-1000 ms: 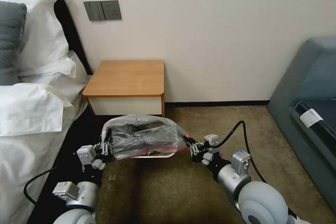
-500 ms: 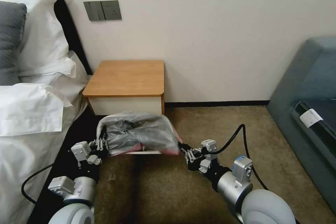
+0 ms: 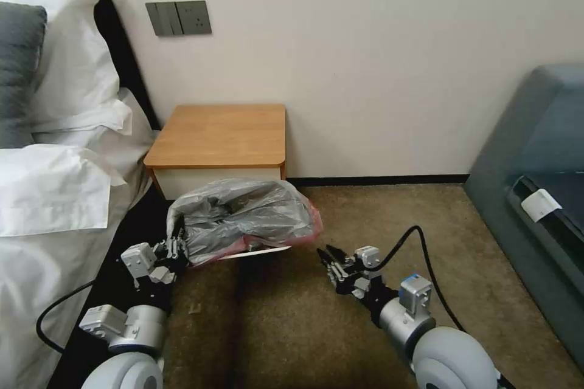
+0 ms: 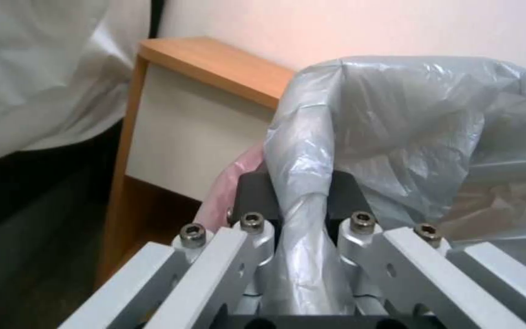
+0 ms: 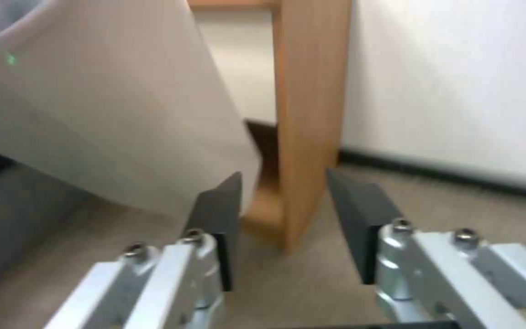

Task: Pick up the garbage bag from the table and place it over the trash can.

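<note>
The crinkled grey garbage bag [image 3: 243,216] with a pinkish-red rim lies draped over the mouth of the beige trash can [image 3: 258,252], in front of the wooden table [image 3: 222,134]. My left gripper [image 3: 176,248] is shut on the bag's left edge; in the left wrist view its pads [image 4: 257,192] pinch a fold of the garbage bag [image 4: 409,132]. Just right of the bin, low over the carpet, my right gripper [image 3: 325,254] is open and holds nothing. The right wrist view shows its spread fingers [image 5: 348,196] facing the trash can [image 5: 98,114] wall and the table [image 5: 308,114] side.
A bed with white pillows [image 3: 55,134] and a dark frame runs along the left, close to my left arm. A grey-blue sofa [image 3: 535,194] stands at the right. Brown carpet [image 3: 292,328] lies between them, and the wall is right behind the table.
My right gripper has let go of the bag's right edge, opened and pulled back toward me. The bag's right side dropped over the bin. The left gripper keeps its hold and shifted slightly left.
</note>
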Tool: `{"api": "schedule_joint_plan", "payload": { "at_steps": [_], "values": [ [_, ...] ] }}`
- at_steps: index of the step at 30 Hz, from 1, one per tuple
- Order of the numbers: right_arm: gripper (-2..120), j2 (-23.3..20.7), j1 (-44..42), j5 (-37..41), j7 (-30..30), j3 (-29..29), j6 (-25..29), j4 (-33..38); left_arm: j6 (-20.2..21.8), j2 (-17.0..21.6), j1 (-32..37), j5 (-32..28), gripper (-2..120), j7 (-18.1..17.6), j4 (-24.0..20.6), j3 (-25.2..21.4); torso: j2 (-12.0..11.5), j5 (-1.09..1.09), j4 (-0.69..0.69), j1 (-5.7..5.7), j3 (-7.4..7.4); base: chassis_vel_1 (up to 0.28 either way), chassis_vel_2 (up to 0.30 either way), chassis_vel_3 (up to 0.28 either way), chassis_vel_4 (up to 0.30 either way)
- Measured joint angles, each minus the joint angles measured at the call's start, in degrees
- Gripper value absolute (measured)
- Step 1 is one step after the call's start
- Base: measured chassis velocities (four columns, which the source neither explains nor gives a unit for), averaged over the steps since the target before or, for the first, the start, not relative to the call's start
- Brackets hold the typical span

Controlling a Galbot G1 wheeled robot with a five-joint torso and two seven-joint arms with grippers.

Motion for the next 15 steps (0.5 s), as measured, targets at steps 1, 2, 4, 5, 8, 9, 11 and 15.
{"api": "schedule_joint_plan", "payload": {
  "at_steps": [1,2,4,5,8,9,11,15],
  "values": [
    [47,-0.05,-0.83,-2.61,-0.91,0.50,2.25,-0.05,0.23,0.07,-0.02,0.06,9,-0.19,0.00,-0.18,0.00,0.00,0.00,0.00,0.00,0.000,0.000,0.000,0.000],
    [47,-0.05,-0.83,-2.61,-0.91,0.50,2.25,-0.05,0.23,0.07,-0.02,0.06,9,-0.19,0.00,-0.18,0.00,0.00,0.00,0.00,0.00,0.000,0.000,0.000,0.000],
    [57,0.23,-1.92,-11.23,-4.69,2.23,11.72,-1.33,0.92,0.31,-0.08,0.30,9,-0.57,-0.05,-0.48,0.00,-0.01,0.00,0.00,0.00,0.000,0.000,0.000,0.000],
    [64,0.64,-1.29,-17.38,-8.85,3.81,18.96,-2.81,1.36,0.41,-0.09,0.51,9,-0.68,-0.14,-0.52,0.01,-0.01,-0.01,0.00,0.00,0.000,0.000,0.000,0.000],
    [73,0.79,0.34,-22.72,-14.82,5.83,24.71,-4.16,1.62,0.46,-0.02,0.86,9,-0.68,-0.16,-0.49,0.00,0.01,0.00,0.00,0.00,0.000,0.000,0.000,0.000],
    [73,0.79,0.34,-22.72,-14.82,5.83,24.71,-4.16,1.62,0.46,-0.02,0.86,9,-0.68,-0.16,-0.49,0.00,0.01,0.00,0.00,0.00,0.000,0.000,0.000,0.000],
    [81,0.27,3.33,-28.79,-20.61,8.45,29.57,-5.50,1.92,0.64,0.14,1.58,9,-0.66,-0.23,-0.36,0.00,0.00,0.01,0.00,0.00,0.000,0.000,0.000,0.000],
    [93,-1.10,5.85,-34.52,-24.12,10.06,32.21,-5.47,2.14,0.87,0.35,2.21,9,-0.55,-0.27,-0.21,0.00,-0.01,0.01,0.00,0.00,0.000,0.000,0.000,0.000]
  ]
}}
